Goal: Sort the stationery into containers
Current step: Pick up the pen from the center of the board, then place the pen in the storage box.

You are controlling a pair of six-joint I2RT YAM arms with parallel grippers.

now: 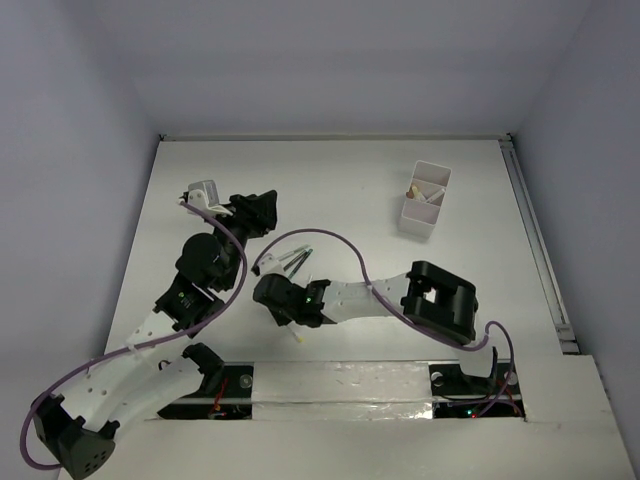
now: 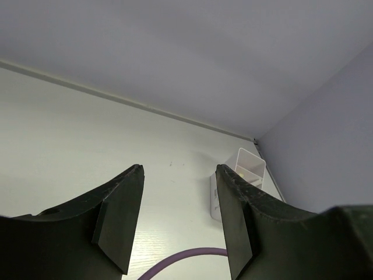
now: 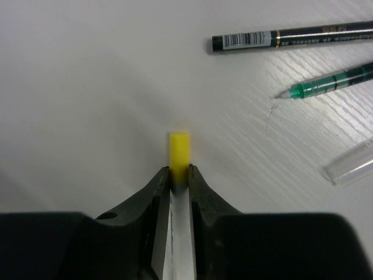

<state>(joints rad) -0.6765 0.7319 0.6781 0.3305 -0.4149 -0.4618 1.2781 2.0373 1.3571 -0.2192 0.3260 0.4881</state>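
right gripper (image 3: 179,175) is pinched tight on a white marker with yellow cap (image 3: 179,147), at lower centre of its wrist view. The cap sticks out past the fingertips. It's low over the table (image 3: 87,70); can't tell if the marker touches it. Upper right of that view: black pen (image 3: 291,38), green pen (image 3: 329,83) just below it, and a clear tube (image 3: 349,166) at the right edge, all lying loose. left gripper (image 2: 179,172) is spread wide with nothing between the fingers, left of centre in the overhead view. white divided box (image 1: 414,220) stands upper right in the overhead view, well apart from both grippers.
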